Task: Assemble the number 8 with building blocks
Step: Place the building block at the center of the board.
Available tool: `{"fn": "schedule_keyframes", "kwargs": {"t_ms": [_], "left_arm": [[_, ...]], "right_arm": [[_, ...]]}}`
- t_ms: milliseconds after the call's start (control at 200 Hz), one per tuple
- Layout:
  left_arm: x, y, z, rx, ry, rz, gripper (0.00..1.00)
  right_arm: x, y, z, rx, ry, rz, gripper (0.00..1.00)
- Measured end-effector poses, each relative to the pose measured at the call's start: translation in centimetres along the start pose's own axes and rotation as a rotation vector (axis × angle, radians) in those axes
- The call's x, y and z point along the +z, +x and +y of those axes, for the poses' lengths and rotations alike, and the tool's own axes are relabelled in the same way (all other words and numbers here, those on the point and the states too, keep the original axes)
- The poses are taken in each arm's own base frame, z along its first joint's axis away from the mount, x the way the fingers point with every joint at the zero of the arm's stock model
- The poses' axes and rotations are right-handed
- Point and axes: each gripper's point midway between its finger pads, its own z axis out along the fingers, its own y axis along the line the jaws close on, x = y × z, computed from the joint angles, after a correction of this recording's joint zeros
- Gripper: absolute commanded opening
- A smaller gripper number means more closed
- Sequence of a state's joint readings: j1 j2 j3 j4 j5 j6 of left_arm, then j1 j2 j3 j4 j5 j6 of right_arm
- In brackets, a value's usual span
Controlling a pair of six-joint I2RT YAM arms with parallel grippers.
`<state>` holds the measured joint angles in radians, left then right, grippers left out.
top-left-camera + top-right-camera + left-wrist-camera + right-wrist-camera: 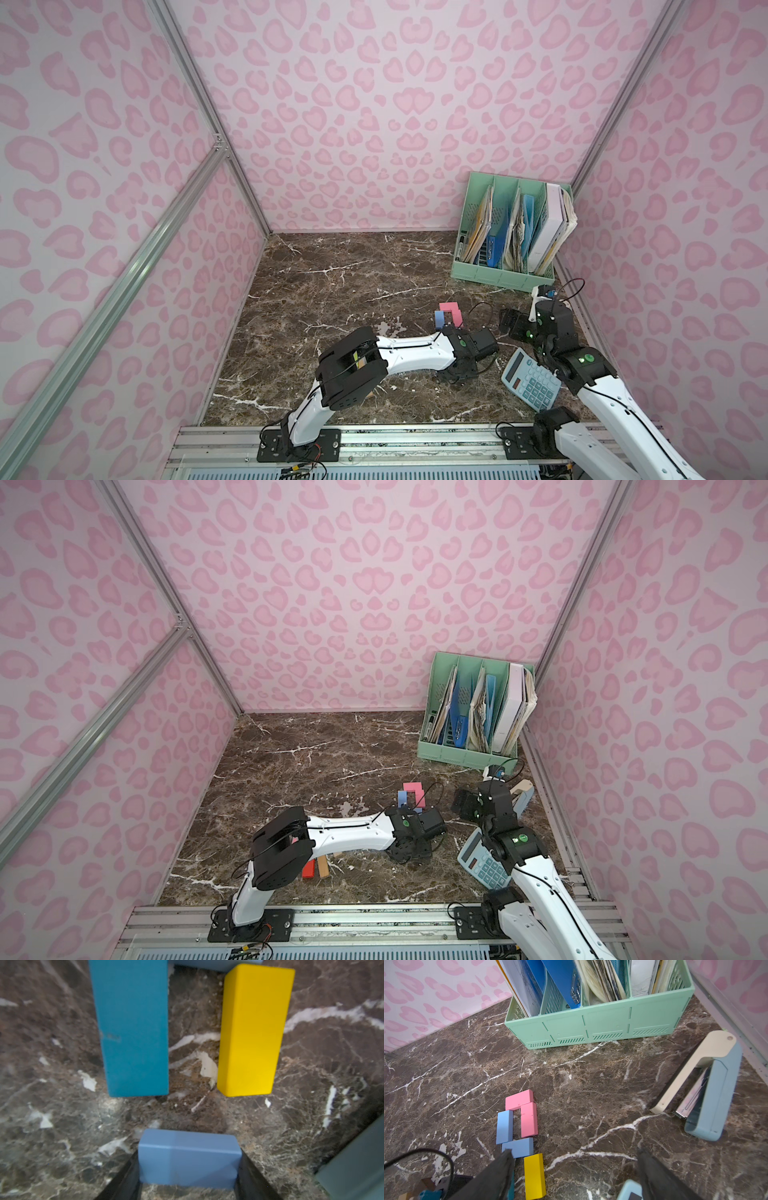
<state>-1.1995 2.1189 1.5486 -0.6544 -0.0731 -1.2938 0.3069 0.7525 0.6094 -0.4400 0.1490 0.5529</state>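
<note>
My left gripper (189,1169) is opening around a light blue block (187,1155), crosswise between its black fingers low over the marble. Just beyond it lie a teal block (133,1028) and a yellow block (253,1030) side by side with a gap between them. The right wrist view shows the figure: two pink blocks (527,1115), two light blue blocks (504,1126) and the yellow block (534,1176). My right gripper (575,1153) hangs open and empty to the right of them. In both top views the left arm hides most of the figure; a pink block (451,309) shows.
A red block (308,868) and a tan block (323,868) lie under the left arm's elbow. A pale blue calculator (530,384) lies near the right arm. A stapler (708,1093) and a green file organiser (602,1022) stand at the back right.
</note>
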Motion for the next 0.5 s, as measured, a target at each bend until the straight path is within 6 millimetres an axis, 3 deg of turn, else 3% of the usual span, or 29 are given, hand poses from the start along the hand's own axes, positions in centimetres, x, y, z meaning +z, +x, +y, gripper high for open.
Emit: {"fn": "schedule_keyframes", "kwargs": {"t_ms": [230, 410, 500], "left_arm": [[-0.4, -0.1, -0.8, -0.016, 0.047, -0.006, 0.94], [-1.4, 0.0, -0.6, -0.005, 0.049, -0.017, 0.98], [-4.3, -1.0, -0.3, 0.019, 0.057, -0.08, 0.98]], "right_arm": [[0.1, 0.2, 0.0, 0.0, -0.006, 0.007, 0.94], [0.0, 0.4, 0.3, 0.0, -0.023, 0.016, 0.94], [-0.1, 0.3, 0.6, 0.001, -0.039, 0.018, 0.94]]}}
